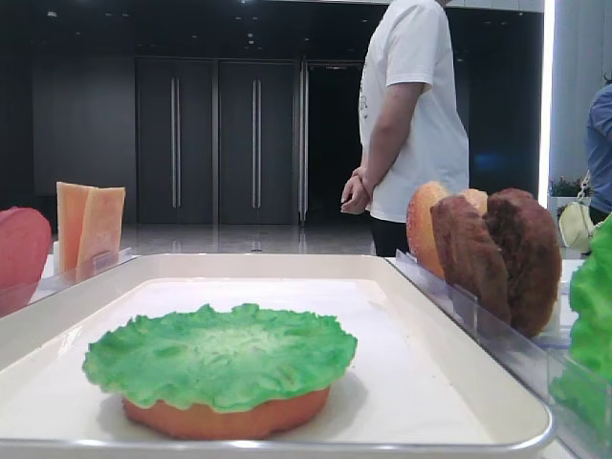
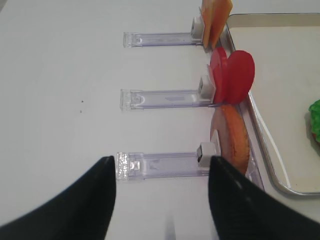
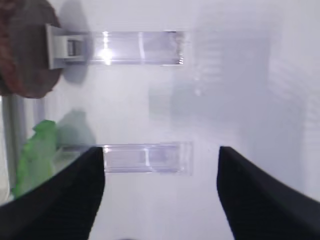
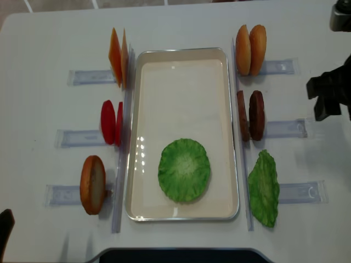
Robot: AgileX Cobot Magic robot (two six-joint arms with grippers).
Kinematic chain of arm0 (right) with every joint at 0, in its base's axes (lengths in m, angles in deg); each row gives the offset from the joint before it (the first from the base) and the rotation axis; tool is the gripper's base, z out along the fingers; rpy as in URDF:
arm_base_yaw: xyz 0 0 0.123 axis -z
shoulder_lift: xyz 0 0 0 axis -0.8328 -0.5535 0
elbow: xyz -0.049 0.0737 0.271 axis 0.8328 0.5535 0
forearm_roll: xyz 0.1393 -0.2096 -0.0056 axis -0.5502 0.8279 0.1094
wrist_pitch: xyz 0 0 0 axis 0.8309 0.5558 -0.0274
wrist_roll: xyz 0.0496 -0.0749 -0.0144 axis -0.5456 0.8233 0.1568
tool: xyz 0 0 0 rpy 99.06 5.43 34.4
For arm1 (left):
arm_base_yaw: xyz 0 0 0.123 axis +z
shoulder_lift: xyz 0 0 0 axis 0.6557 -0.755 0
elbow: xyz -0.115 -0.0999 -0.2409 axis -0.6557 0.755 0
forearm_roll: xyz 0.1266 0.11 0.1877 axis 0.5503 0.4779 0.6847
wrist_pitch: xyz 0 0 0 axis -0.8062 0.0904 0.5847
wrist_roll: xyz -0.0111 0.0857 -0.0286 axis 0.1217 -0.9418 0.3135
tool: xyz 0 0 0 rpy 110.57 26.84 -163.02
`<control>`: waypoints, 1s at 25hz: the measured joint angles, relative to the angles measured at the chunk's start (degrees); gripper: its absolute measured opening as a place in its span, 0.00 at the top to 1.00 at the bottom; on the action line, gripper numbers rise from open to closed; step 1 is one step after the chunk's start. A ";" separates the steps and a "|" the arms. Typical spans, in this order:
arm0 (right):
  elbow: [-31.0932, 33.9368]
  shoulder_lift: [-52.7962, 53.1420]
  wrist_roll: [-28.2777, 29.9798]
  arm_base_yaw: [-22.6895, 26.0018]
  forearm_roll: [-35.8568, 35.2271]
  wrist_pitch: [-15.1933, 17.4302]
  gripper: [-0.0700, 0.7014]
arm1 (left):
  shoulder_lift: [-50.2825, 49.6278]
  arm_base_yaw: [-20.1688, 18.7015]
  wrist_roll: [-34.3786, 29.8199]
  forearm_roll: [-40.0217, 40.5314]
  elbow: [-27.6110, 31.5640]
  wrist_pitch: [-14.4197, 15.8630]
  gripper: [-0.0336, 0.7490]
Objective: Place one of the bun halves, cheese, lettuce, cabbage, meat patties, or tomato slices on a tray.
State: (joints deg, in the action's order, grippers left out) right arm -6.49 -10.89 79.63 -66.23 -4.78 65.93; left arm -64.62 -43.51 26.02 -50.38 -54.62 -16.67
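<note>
Low front view: ruffled green lettuce leaf (image 1: 220,356) lies on an orange-brown bun half (image 1: 225,417), lower left in the cream rectangular tray (image 1: 459,382); dark brown lumpy meat patties (image 1: 497,256) stand right.

Right wrist view: right claw (image 3: 161,172) open, empty, above white surface (image 3: 240,90).

Left wrist view: left claw (image 2: 162,192) open, empty; red tomato slices (image 2: 232,76) stand upright beside the tray rim.

Top view: orange cheese slices (image 4: 118,56) upper left.
</note>
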 joint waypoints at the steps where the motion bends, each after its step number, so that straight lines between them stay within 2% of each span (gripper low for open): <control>1: 0.00 0.46 0.14 1.73 0.45 0.52 0.28 | 0.00 0.00 0.00 0.00 0.00 0.00 0.38; 5: 0.00 2.95 0.55 6.76 1.81 1.24 0.28 | 0.00 0.00 0.00 0.00 0.00 0.00 0.38; 10: 2.23 7.54 0.82 9.39 2.64 1.18 0.28 | 0.00 0.00 0.00 0.00 0.00 0.00 0.38; 16: 10.84 17.73 0.87 9.58 2.52 1.24 0.28 | 0.00 0.00 0.00 0.00 0.00 0.00 0.38; 25: 24.77 42.53 0.87 9.58 2.48 1.03 0.28 | 0.00 0.00 0.00 0.00 0.00 0.00 0.38</control>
State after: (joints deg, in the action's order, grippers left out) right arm 18.28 31.64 80.50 -56.65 -2.29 66.96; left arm -64.62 -43.51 26.02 -50.38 -54.62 -16.67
